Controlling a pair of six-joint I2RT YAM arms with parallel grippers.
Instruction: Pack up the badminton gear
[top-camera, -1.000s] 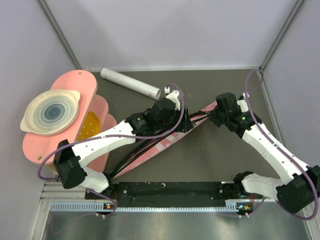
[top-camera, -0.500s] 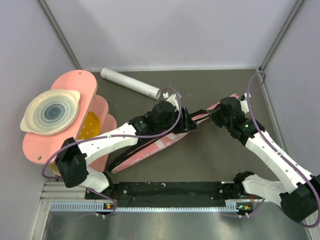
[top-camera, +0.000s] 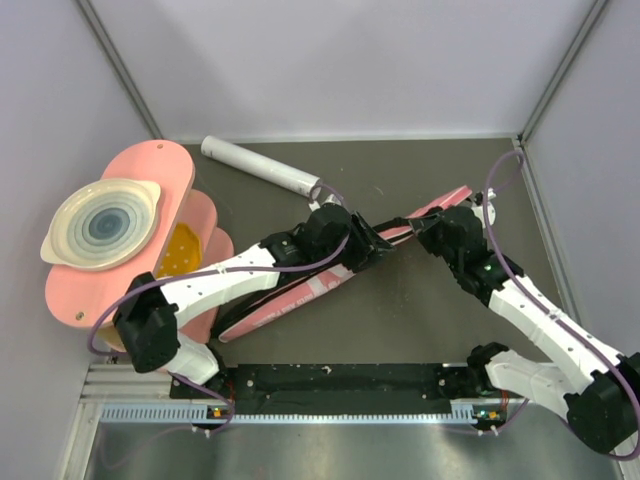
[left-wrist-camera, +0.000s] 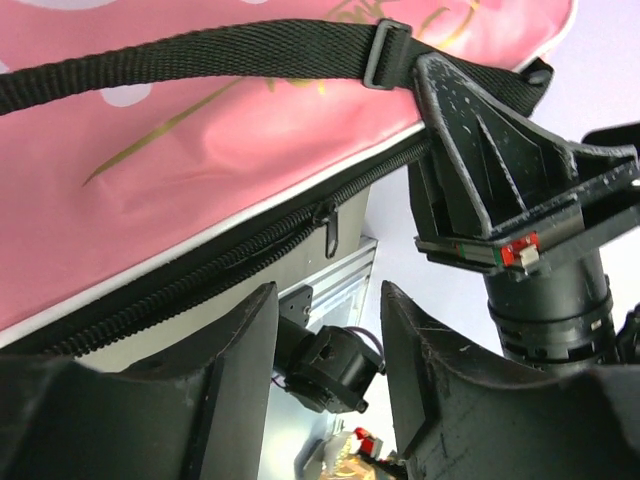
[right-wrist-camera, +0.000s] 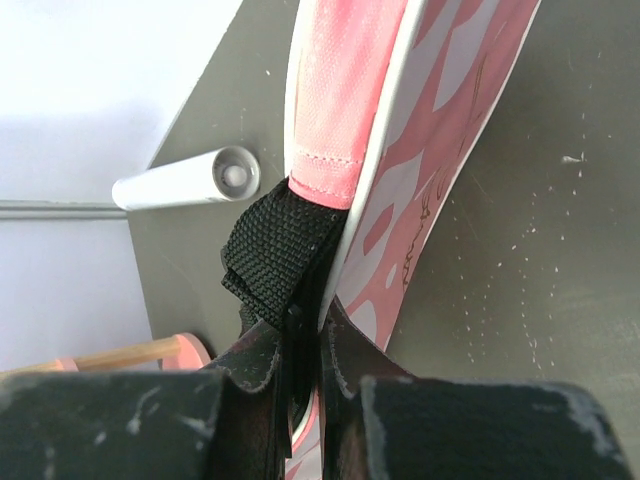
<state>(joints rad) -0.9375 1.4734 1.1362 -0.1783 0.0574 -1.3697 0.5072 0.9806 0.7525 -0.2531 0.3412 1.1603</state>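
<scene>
Two hands share the pink racket bag (top-camera: 300, 297), lying diagonally across the table (top-camera: 420, 330): the right hand (right-wrist-camera: 305, 350) clamps its black strap (right-wrist-camera: 275, 250) (likely tensioning the zip), while the left hand (left-wrist-camera: 328, 330), spread apart, hovers by the zipper pull (left-wrist-camera: 329, 225).

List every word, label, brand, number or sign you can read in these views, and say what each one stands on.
No text can be read with certainty.
Pink bag, top view: white print along its side, too small to read.
Same bag, right wrist view: thin gold script, too blurred to read.
Same bag, left wrist view: gold strokes cut off by the frame, not legible.
White tube: no marking visible.
</scene>
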